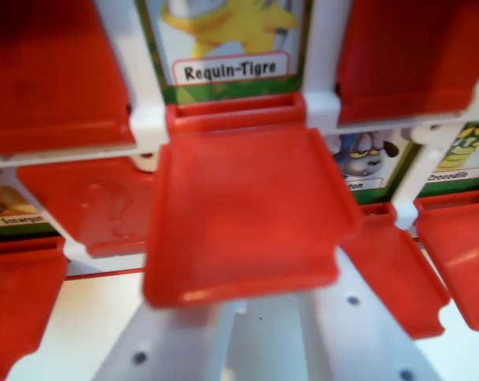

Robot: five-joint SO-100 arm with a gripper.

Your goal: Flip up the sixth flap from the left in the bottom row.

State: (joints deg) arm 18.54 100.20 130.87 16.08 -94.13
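A red flap (243, 214) fills the middle of the wrist view, hinged just under the yellow "Requin-Tigre" card (224, 48). It tilts out toward the camera and its front edge lies over my gripper (263, 317). The gripper's two white fingers (172, 341) rise from the bottom edge and stand apart, with pale table showing between them. Their tips are hidden beneath the flap's front edge. Nothing is clamped between them.
The white board frame (148, 119) carries more red flaps at the upper left (53, 71), upper right (414, 55), left (97, 206), lower left (17, 309) and right (394, 266). Uncovered cards show at the right (461, 155) and the left edge (13, 206).
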